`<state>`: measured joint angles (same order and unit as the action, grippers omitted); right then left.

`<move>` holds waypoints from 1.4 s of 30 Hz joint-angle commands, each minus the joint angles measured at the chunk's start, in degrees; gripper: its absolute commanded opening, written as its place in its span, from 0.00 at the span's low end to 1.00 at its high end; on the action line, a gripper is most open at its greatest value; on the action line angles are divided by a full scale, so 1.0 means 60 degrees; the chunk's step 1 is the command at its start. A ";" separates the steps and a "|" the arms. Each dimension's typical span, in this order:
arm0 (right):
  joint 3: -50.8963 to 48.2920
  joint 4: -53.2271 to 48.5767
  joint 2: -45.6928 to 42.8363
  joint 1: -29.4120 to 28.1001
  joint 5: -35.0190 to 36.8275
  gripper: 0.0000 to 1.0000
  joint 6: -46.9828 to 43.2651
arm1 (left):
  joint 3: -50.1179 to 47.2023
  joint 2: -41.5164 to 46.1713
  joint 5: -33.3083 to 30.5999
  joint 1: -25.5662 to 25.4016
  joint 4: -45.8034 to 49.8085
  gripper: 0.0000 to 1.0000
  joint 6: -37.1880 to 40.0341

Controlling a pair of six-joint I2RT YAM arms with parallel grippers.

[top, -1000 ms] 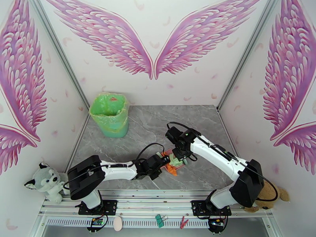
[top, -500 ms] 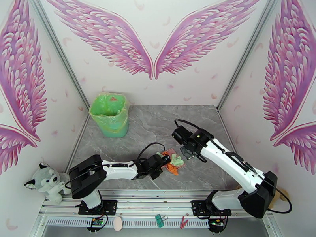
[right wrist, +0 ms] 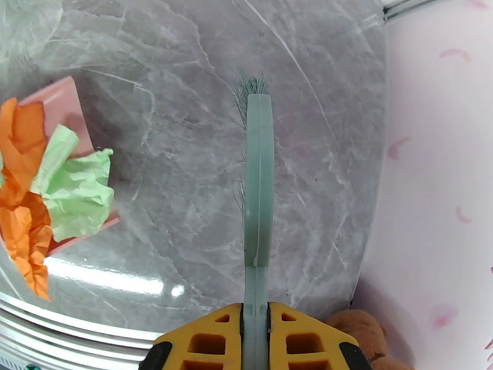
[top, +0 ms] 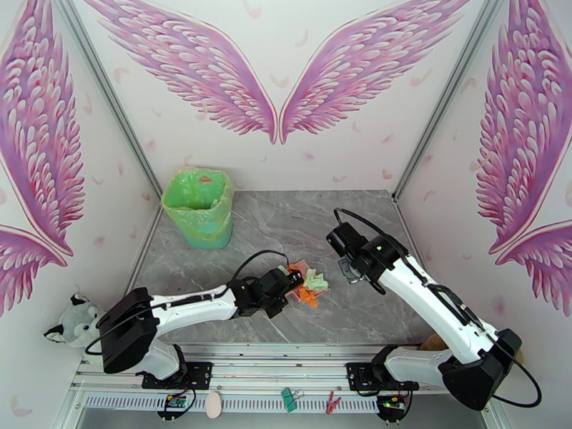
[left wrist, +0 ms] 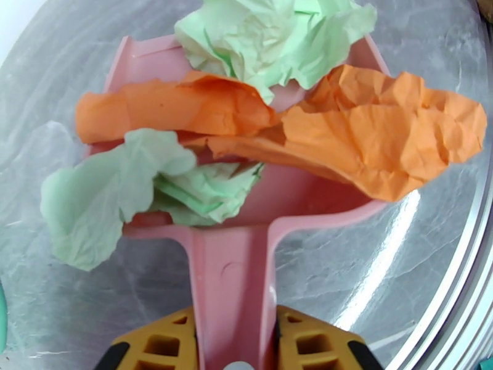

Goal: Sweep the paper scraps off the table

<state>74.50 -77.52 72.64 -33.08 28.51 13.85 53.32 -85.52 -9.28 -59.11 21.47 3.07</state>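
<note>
Paper scraps are being carried off on the pink dustpan clenched by the left gripper. The brush clamped in the right gripper is being withdrawn, so sweeping seems done.

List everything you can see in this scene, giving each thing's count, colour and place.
paper scraps: several, mint green and orange, on the dustpan
dustpan: one, pink, near mid-table
brush: one, teal-green, right of the dustpan
bin: one, green, table's far left corner
table: one, grey marble, underneath
husky toy: one, grey-white, near left
brown plush: one, near right
clips: two, green and red, front rail
left tool: one, yellow, gripping the dustpan handle
right tool: one, yellow, gripping the brush
</note>
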 commanded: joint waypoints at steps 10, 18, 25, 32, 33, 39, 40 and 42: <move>-0.0806 0.0780 -0.0699 0.0355 -0.0265 0.00 -0.0112 | 0.1469 0.1997 -0.0411 0.1391 0.2463 0.00 0.0504; -0.1240 0.1300 -0.0982 0.0475 -0.1202 0.00 -0.0073 | 0.2314 0.2520 -0.0241 0.2892 0.3288 0.00 0.0895; -0.1372 0.1565 -0.0937 0.0475 -0.1682 0.00 -0.0022 | 0.4131 0.2412 -0.0304 0.4376 0.3864 0.00 0.1324; -0.1399 0.1639 -0.0909 0.0474 -0.1837 0.00 -0.0101 | 0.5449 0.2121 0.0321 0.6255 0.4475 0.00 0.1075; -0.1401 0.1653 -0.0891 0.0474 -0.1855 0.00 -0.0109 | 0.5532 0.2125 0.0217 0.6535 0.4505 0.00 0.1015; -0.1445 0.1797 -0.0690 0.0474 -0.1896 0.00 -0.0185 | 0.5786 0.2002 0.0811 0.8140 0.4511 0.00 0.0692; -0.1458 0.1776 -0.0632 0.0475 -0.1918 0.00 -0.0187 | 0.5828 0.1882 0.1058 0.8350 0.4514 0.00 0.0641; -0.1445 0.1799 -0.0611 0.0476 -0.1923 0.00 -0.0184 | 0.5892 0.1659 0.1326 0.8704 0.4557 0.00 0.0574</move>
<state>66.26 -68.14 68.42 -30.48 17.47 13.43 86.41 -73.82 -5.67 -8.71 47.64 7.97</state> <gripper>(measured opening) 0.129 0.282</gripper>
